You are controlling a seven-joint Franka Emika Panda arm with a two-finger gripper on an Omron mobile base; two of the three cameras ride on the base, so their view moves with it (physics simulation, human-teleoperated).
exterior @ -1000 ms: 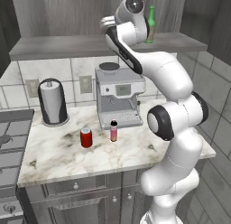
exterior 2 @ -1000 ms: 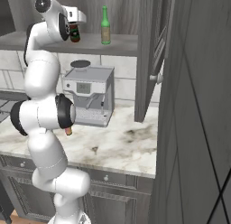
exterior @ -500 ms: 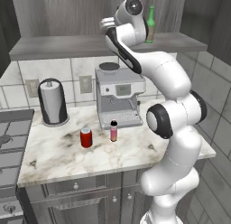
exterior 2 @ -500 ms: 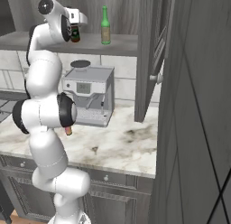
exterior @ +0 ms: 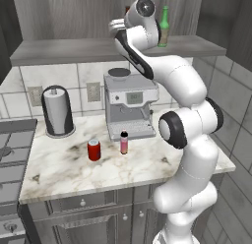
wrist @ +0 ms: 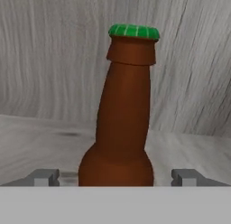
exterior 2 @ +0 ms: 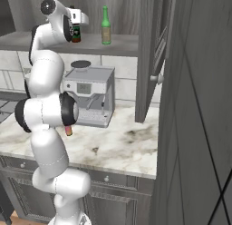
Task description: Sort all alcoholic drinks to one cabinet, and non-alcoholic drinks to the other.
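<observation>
Brown bottle (wrist: 124,123) stands upright on the cabinet shelf (exterior 2: 122,45), near the green bottle (exterior 2: 105,25), and the gripper (wrist: 116,177), narrower a second ago, now has its jaws released wide at either side.

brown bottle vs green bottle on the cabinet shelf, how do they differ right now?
Colour: the brown bottle is dark brown with a green cap; the green bottle is green glass. Position: the brown bottle stands between the open gripper fingertips; the green bottle stands apart, beside it. Shared: both upright on the same cabinet shelf, both long-necked.
</observation>
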